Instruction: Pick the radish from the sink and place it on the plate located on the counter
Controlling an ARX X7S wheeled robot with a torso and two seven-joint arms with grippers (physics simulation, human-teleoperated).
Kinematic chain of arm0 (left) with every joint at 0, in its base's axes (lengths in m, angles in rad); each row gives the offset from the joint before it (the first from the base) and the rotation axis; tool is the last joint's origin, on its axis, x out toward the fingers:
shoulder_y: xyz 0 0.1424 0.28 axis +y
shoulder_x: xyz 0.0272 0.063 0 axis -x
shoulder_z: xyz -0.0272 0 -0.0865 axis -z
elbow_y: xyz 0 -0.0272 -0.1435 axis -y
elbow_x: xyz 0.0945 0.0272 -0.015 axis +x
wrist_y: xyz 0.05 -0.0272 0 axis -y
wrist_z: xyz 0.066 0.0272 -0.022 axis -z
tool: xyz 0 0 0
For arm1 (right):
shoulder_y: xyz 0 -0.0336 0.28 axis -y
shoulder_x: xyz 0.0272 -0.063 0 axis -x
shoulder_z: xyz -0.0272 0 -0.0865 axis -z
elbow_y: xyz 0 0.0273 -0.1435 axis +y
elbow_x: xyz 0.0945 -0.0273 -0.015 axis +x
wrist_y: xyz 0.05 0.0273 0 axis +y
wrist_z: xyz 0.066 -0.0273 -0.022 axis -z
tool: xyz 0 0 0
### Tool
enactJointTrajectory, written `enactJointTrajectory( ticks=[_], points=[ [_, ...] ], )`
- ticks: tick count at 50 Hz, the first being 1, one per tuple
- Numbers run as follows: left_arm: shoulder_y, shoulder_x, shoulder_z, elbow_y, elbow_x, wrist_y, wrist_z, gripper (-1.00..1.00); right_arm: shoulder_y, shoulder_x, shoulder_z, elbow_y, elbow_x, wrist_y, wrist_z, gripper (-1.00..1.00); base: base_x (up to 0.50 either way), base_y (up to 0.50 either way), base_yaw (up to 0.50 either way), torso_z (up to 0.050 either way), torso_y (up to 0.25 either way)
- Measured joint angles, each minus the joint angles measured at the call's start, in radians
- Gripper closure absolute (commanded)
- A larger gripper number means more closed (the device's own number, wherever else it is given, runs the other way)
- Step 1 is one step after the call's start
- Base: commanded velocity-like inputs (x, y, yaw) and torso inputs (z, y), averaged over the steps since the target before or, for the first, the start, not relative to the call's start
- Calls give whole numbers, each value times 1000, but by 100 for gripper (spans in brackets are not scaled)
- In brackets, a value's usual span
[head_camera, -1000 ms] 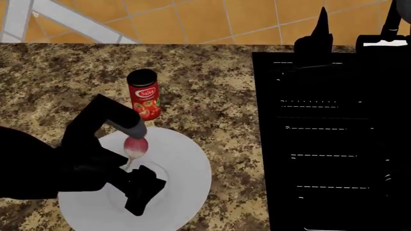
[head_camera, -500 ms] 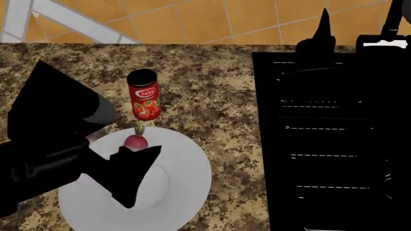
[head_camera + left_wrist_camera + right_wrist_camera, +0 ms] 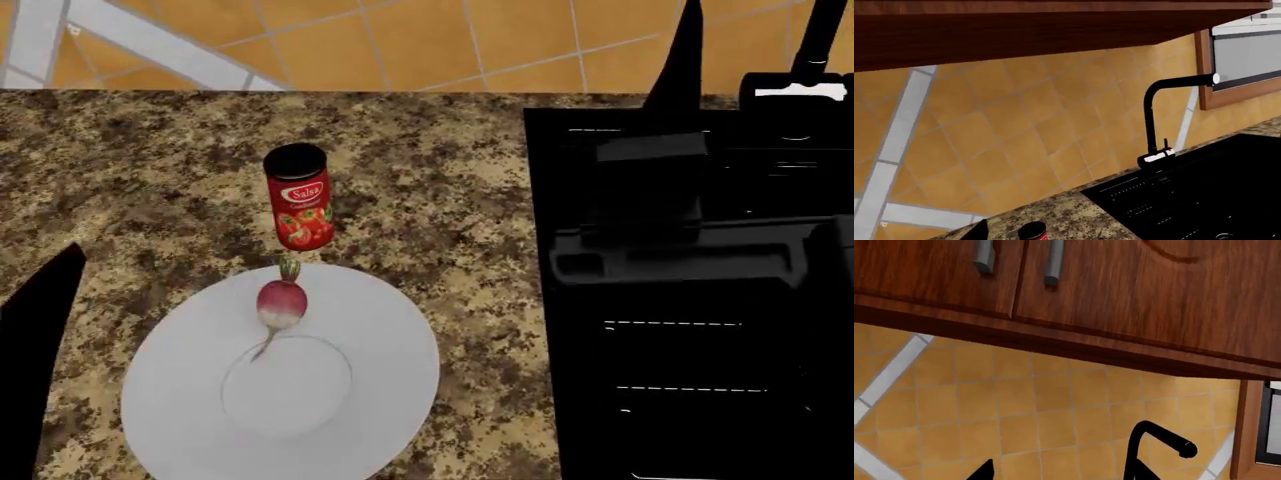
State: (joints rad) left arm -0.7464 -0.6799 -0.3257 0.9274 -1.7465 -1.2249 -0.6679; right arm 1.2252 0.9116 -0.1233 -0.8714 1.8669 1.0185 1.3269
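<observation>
Nearest in the head view, the plate (image 3: 280,375) sits on the granite desk (image 3: 147,170), and the radish (image 3: 282,302) lies on the plate's far edge, green stub toward the salsa can (image 3: 299,196) just beyond it, root tail trailing toward the plate's middle. Nothing touches the radish, so the placing looks done.

A black sliver of the left arm (image 3: 38,370) shows at the near left edge, apart from the plate; whether its jaws are released or clenched cannot be told. The step in hand, as I judge it, is the clear-off: lift away high and outward, so no link brushes the plate rim or nudges the radish, which could roll.

Farther right, over the sink (image 3: 694,400), a dark arm link (image 3: 687,235) spans the basin; the right jaws' state cannot be told either. Beyond stands the faucet (image 3: 1167,115).
</observation>
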Motion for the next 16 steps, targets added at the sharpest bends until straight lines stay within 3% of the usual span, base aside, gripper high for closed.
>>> enactJointTrajectory(
  ticks=[7, 16],
  points=[
    [34, -20, -284, 54, -204, -76, -31, -100, 263, 244, -267, -90, 224, -236, 122, -100, 0, 0, 0, 0, 0],
    [57, -91, -568, 86, -519, -110, -161, -100, 588, 485, -398, -142, 536, -312, 193, -100, 0, 0, 0, 0, 0]
  ],
)
